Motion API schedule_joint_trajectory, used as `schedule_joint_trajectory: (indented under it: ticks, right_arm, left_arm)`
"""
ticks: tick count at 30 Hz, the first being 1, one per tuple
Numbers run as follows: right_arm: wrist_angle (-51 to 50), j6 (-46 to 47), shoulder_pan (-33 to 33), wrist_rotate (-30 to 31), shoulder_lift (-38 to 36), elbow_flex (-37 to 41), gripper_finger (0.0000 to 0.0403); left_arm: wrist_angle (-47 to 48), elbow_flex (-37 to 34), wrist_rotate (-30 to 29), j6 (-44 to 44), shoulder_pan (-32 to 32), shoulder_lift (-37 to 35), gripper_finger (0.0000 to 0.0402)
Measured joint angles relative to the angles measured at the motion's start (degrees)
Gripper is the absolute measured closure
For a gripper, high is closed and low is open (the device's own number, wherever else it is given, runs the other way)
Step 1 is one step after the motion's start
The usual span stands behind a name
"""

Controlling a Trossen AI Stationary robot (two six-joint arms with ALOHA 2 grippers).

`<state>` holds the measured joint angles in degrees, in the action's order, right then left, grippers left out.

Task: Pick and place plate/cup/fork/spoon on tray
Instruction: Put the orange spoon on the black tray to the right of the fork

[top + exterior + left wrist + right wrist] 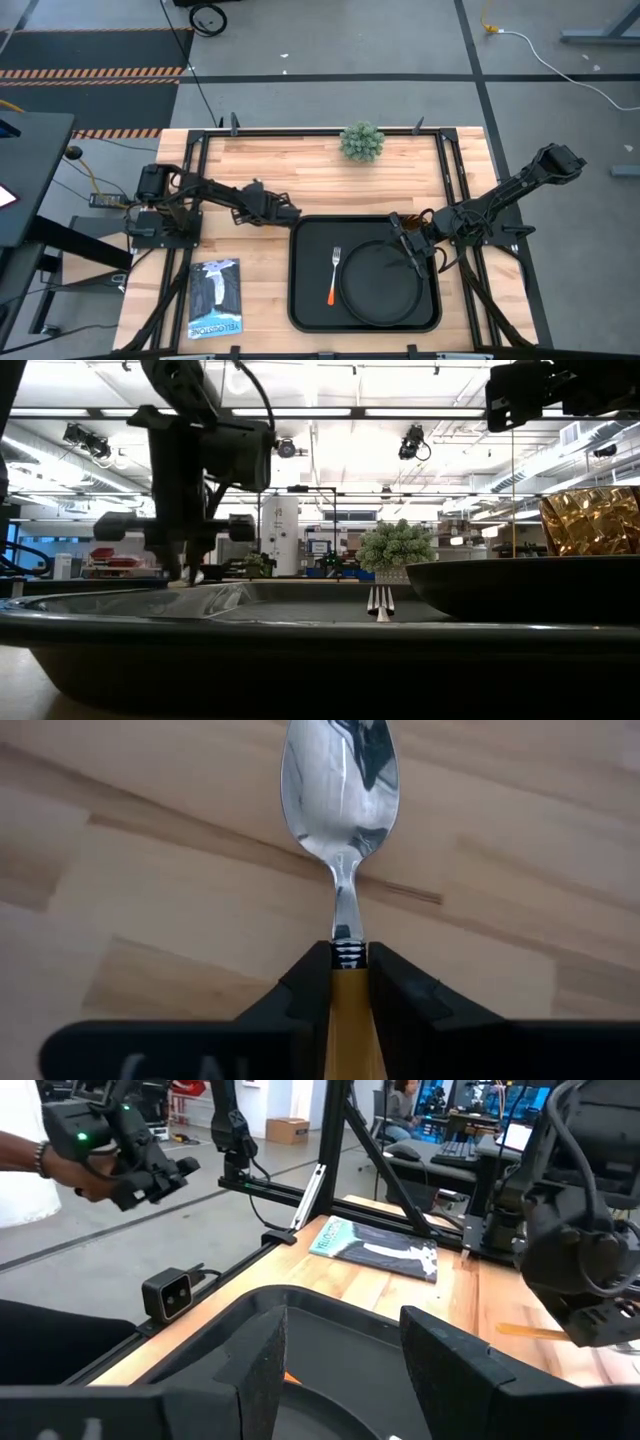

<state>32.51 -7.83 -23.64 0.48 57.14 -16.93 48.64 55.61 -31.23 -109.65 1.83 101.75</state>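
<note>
Spoon: you have the spoon (340, 810) clamped by its orange-yellow handle between the left gripper's fingers (300, 995); in the left wrist view its silver bowl sticks out ahead of them over bare wood
Left gripper: your left gripper (290, 214) sits left of centre in the high view, grasping the spoon just off the tray's upper left corner, over the table (300, 165)
Tray: the tray (300, 300) fills the lower middle of the high view, lying flat on the wood
Plate: the plate (380, 300) lies inside the tray, in its right half
Fork: the fork (334, 275) lies in the tray just left of the plate, tines toward the top of the frame, orange handle toward the bottom
Cup: you see the cup (590, 520) beside the right gripper in the high view and at the right edge of the low view, amber, showing above the plate's rim; whether it stands on the plate you cannot tell
Right gripper: your right gripper (418, 262) hangs over the plate's upper right rim, its fingers (265, 1370) spread apart and holding nothing
Around: a small green plant (361, 141) at the table's top edge, a booklet (214, 297) lower left of the tray
Beyond the table: a person's hand (85, 1175) at the upper left of the right wrist view holds a dark device
</note>
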Motion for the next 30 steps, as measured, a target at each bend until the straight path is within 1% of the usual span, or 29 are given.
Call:
schedule_joint_trajectory:
  ticks: [4,7,15,19,24,30]
  right_arm:
    - [-0.02,0.12,0.0,-0.03,0.0,0.0,0.0202]
    - [-0.02,0.12,0.0,-0.04,0.0,0.02,0.0202]
    - [-0.02,0.15,0.0,-0.04,0.0,0.01,0.0202]
    - [-0.02,-0.08,0.0,-0.04,0.0,0.01,0.0202]
    - [-0.02,0.13,0.0,-0.06,0.0,0.01,0.0202]
    - [-0.02,0.15,0.0,-0.06,0.0,0.02,0.0202]
  left_arm:
    - [0.05,1.57,-2.76,0.0,1.54,0.0,0.0338]
    - [-0.14,2.67,-3.52,0.03,2.76,-0.02,0.0336]
    - [-2.26,5.81,-7.5,0.0,8.2,-0.11,0.0336]
    - [-3.88,6.69,-7.63,-0.03,10.48,-0.13,0.0336]
    - [-9.88,7.28,-7.75,1.87,13.28,-0.13,0.0336]
    - [-14.9,7.29,-7.12,2.04,16.33,-0.13,0.0336]
